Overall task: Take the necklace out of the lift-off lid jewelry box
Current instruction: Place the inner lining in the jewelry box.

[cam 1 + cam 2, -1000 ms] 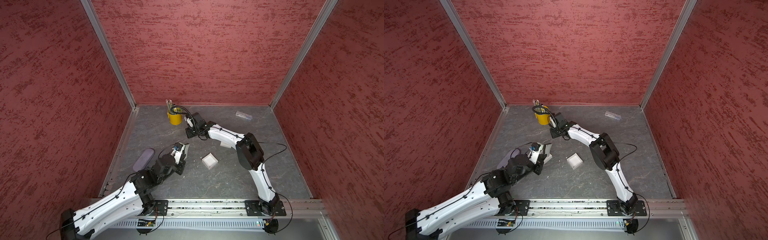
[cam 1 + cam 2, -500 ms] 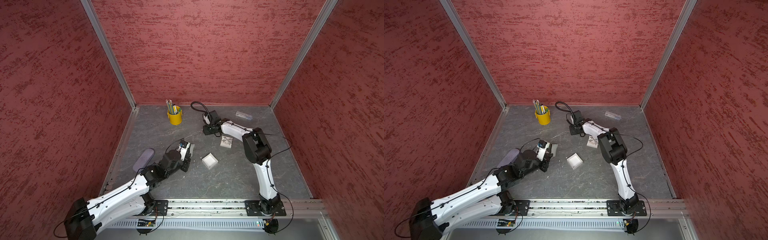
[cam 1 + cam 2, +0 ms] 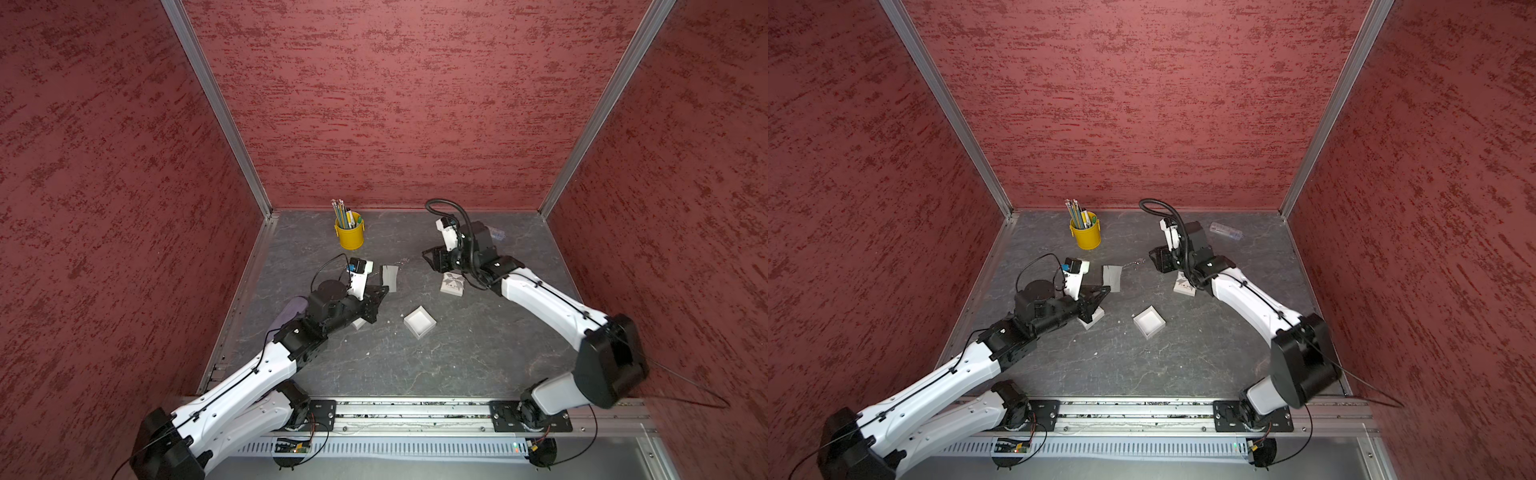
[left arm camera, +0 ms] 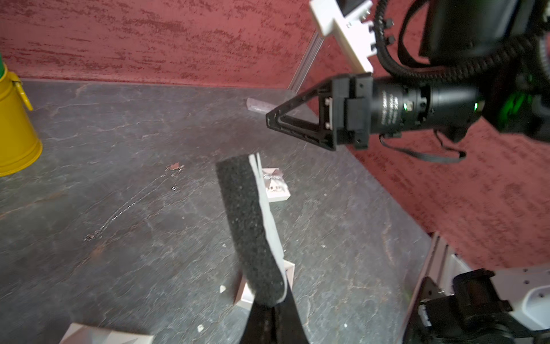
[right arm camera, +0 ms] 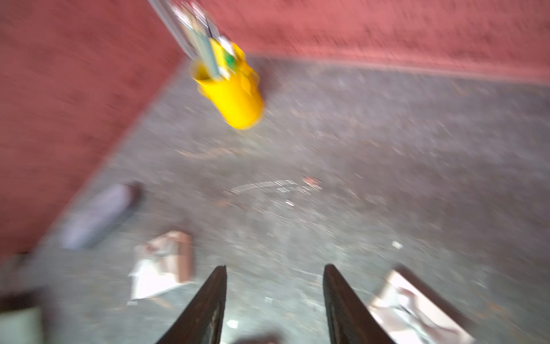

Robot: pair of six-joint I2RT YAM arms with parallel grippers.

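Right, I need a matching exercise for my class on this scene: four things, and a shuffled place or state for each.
1 foam insert
2 necklace
3 pencils
4 right gripper

A in the yellow cup
B open, holding nothing
C clamped in the left gripper
D lying on the table

Pairs: 1-C, 2-D, 3-A, 4-B

Twin overhead views, low close wrist views, shared tabletop (image 3: 457,365)
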